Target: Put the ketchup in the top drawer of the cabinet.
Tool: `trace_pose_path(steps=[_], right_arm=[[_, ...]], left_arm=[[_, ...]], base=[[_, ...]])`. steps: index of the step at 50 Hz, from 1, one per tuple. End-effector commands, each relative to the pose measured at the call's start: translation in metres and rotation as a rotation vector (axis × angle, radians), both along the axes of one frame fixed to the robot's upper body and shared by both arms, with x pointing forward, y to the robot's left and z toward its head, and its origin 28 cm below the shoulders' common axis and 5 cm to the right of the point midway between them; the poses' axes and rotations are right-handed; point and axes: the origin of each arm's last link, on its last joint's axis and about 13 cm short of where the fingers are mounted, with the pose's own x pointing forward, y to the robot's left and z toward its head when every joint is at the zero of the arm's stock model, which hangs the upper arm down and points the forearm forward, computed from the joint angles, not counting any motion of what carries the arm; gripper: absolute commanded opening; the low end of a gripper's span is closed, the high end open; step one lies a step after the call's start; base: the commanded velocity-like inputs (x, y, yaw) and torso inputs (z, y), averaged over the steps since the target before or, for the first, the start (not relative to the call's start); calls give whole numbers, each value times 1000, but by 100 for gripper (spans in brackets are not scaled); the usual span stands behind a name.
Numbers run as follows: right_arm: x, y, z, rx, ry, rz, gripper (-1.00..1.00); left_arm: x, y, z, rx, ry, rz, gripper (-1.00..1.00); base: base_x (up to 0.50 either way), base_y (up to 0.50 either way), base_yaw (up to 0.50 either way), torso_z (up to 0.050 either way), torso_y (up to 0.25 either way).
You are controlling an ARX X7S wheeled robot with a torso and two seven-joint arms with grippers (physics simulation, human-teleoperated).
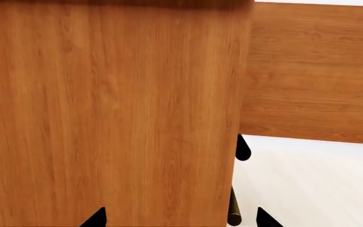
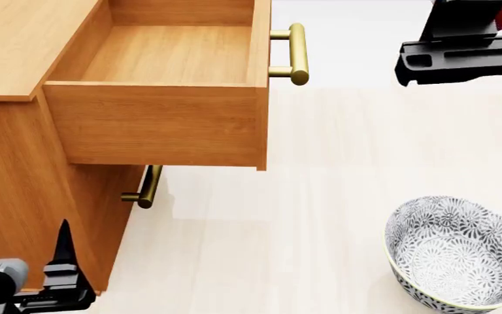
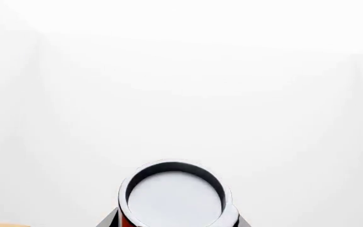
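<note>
Head view: the top drawer [image 2: 159, 121] stands pulled out of the cabinet [image 2: 11, 46], its inside bare. The right gripper [image 2: 495, 29] hangs to its right, clear of the brass handle [image 2: 297, 53], above open worktop [image 2: 321, 196]; a patterned bowl [image 2: 451, 252] sits nearer. Left gripper [image 2: 20, 258] is spread, empty, beside the cabinet's side.

Left wrist view: wood panel close ahead.

Right wrist view: ketchup [image 3: 174, 198] clamped, lid showing.

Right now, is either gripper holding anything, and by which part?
The right gripper holds the ketchup by its sides, just below the lid. The left gripper holds nothing.
</note>
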Motion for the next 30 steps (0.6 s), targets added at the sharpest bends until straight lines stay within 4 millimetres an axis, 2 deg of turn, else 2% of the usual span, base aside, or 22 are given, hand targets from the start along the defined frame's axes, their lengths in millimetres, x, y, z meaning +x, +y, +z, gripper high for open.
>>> trace_pose_path(steps=[1,17,26,30], right_arm=[[24,16,15,-58,-17,28,-100],[58,35,34,-69,-15,75,-100],[74,39,47,-62,-15,74,-100],[88,42,52,-70,3,71,-100]], left_arm=[[0,0,-1,-5,1,-3,100],[-1,0,-3,-12,5,0,100],[-2,1,-3,-13,6,6,100],[-2,0,-4,-16,8,2,100]], base=[[0,0,0,0,0],[0,0,0,0,0],[0,0,0,0,1],[0,0,0,0,0]])
